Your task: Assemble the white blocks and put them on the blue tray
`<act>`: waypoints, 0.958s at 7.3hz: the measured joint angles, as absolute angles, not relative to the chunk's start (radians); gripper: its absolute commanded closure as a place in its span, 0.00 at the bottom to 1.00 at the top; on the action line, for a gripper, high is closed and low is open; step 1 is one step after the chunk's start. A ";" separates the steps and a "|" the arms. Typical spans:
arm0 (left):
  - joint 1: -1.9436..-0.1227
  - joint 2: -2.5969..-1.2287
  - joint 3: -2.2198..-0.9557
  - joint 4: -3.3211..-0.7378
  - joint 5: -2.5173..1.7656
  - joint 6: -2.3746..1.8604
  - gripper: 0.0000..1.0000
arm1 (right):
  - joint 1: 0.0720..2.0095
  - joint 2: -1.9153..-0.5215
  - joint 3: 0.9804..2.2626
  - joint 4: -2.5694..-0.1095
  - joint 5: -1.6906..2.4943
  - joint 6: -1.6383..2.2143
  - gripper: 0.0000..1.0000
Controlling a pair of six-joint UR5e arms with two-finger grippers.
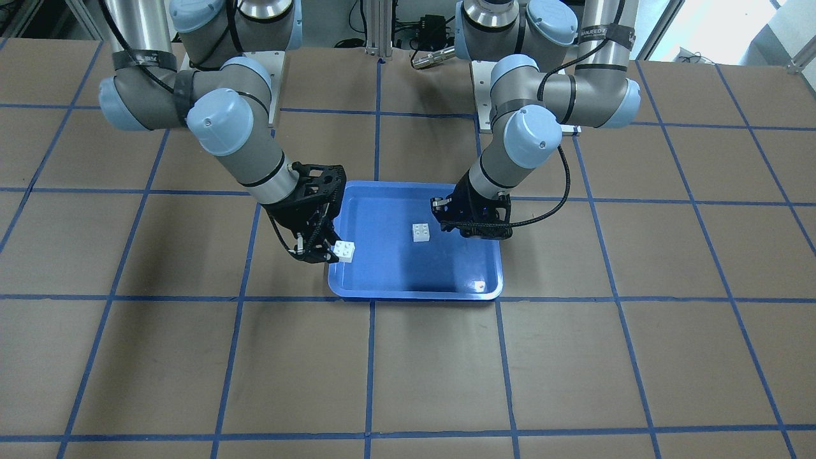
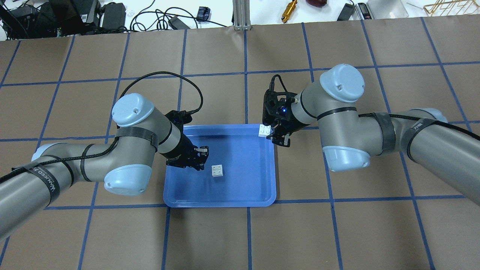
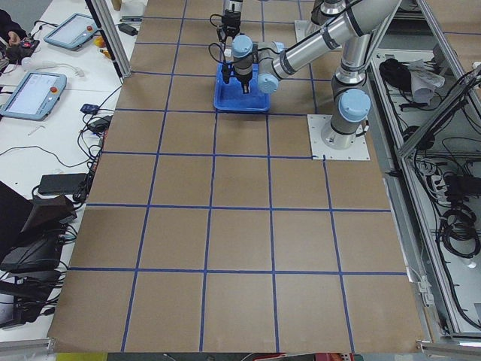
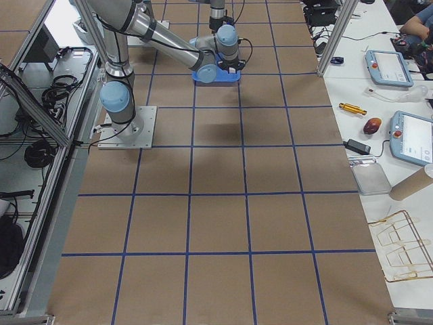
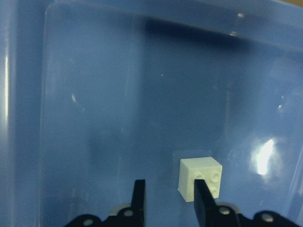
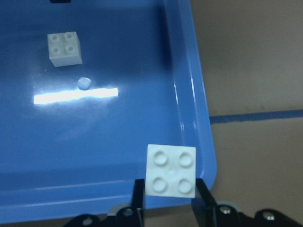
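Now the bench (image 2: 337, 232) carries the blue tray (image 2: 243, 183). Above the tray's far right corner, the right hand (image 6: 168, 194) clamps one white block (image 6: 171, 170). The left hand (image 5: 169, 201) hangs nearly closed beside the second white block (image 5: 200, 178), which lies inside the tray.

The table (image 1: 408, 370) is lit brightly and evenly from above. Soft shadows are cast on the blue tray (image 1: 382, 280), where white glare is reflected. Both wrist views are rendered slightly blurred.

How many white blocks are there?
2. One white block lies loose inside the blue tray; a second white block is held in the right gripper above the tray's corner. None seem hidden.
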State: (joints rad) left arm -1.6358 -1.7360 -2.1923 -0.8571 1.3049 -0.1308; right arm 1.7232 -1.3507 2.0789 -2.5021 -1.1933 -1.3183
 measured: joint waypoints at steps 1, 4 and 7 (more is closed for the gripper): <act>-1.635 -1.745 -2.201 -0.854 1.305 -0.141 0.97 | 1.757 -1.347 2.083 -2.505 -1.195 -1.310 1.00; -1.641 -1.768 -2.207 -0.846 1.297 -0.212 0.97 | 1.820 -1.296 2.085 -2.543 -1.199 -1.308 1.00; -1.662 -1.771 -2.207 -0.842 1.292 -0.215 0.98 | 1.842 -1.243 2.085 -2.608 -1.196 -1.304 1.00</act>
State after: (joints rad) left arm -1.6624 -1.7711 -2.2074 -0.8418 1.2923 -0.2150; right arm 1.8423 -1.2429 2.0854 -2.6076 -1.1957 -1.3040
